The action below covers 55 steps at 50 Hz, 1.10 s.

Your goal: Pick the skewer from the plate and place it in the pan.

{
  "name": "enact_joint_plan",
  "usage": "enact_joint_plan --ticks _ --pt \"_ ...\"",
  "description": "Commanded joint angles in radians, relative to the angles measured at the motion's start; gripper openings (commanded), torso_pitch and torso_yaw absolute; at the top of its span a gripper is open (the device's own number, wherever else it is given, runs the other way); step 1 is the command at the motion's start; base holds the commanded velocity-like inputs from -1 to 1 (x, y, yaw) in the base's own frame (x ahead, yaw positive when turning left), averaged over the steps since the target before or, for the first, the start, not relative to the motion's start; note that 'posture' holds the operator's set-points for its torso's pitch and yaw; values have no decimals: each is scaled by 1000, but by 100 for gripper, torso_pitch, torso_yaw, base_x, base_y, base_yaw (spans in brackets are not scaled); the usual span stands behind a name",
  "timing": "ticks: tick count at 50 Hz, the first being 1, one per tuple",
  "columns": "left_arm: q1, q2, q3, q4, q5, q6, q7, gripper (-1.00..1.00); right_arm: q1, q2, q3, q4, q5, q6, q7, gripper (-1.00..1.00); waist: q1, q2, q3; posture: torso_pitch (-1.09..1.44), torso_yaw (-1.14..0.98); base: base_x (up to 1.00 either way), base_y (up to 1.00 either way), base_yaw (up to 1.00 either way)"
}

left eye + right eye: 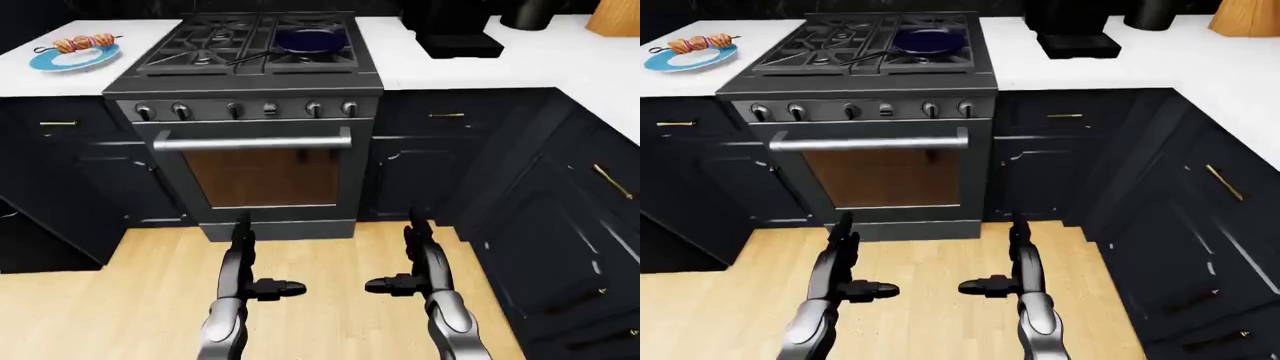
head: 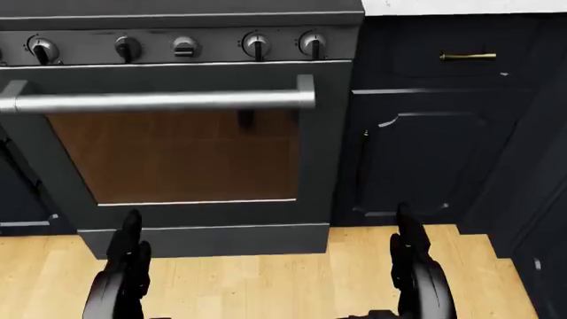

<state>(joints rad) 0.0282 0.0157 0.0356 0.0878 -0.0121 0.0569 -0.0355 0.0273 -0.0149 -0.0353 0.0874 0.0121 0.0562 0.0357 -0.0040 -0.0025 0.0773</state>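
Standing off: robot faces the stove from the floor, both arms low, nothing reached yet.
Plate (image 1: 76,57): blue, on the white table at the far left of the left-eye view, well apart from both hands.
Skewer (image 1: 84,43): lies across the plate, its stick poking past the rim on either side; untouched.
Stove (image 1: 245,112): centre of the view, between two stretches of table, knobs in a row over the oven door.
Pan (image 1: 312,40): dark blue, on the stove's upper right burner, handle running down-left across the grates.
Left hand (image 1: 262,286): empty, fingers spread apart and pointing forward, hanging over the wood floor (image 1: 150,300) below the oven door.
Right hand (image 1: 398,285): empty too, fingers apart, mirroring the left, just as far from the table.
Step in hand: the approach; the pick has not begun, as I judge it.
Next move: likely a step up and toward the left, so the left hand can rise over the table edge to the plate and close on the stick.
Risk: plate sits near the table's edge; a clumsy reach could nudge it.
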Motion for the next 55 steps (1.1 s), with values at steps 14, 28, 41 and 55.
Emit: enact_joint_plan --ticks 14,28,41,55 --pt "-23 2 0 -93 0 -55 -3 100 -32 -5 2 -39 -21 -100 -9 100 8 -4 -79 0 0 0 0 0" --pt "-150 29 36 -31 4 -16 35 100 -176 -24 -17 -36 -70 3 -65 100 7 -3 -94 0 0 0 0 0" --pt "-459 122 100 -79 -65 269 79 100 -433 -83 -39 -221 -67 388 -53 100 9 0 -93 0 0 0 0 0" --pt "-747 239 143 -3 -137 384 147 100 -709 -193 -101 -205 -39 581 -58 100 10 1 -81 0 0 0 0 0"
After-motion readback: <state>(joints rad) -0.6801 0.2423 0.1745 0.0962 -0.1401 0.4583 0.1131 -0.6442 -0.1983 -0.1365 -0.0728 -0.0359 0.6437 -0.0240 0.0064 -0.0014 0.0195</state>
